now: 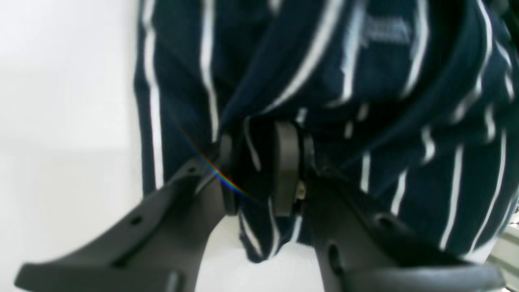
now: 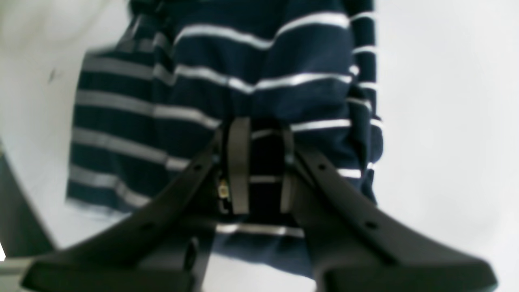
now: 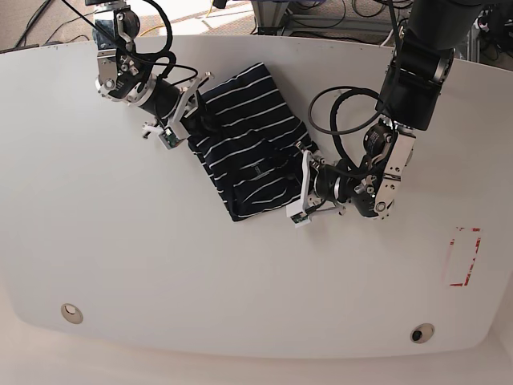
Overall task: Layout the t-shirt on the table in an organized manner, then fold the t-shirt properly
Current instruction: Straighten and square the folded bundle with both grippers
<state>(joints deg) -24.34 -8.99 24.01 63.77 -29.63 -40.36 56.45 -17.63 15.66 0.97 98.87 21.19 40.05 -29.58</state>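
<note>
White table (image 3: 240, 297), one striped t-shirt (image 3: 244, 148), two hands pinching it

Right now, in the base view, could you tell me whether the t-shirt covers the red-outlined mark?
No, the t-shirt lies up the table, apart from the red-outlined mark near its edge.
</note>
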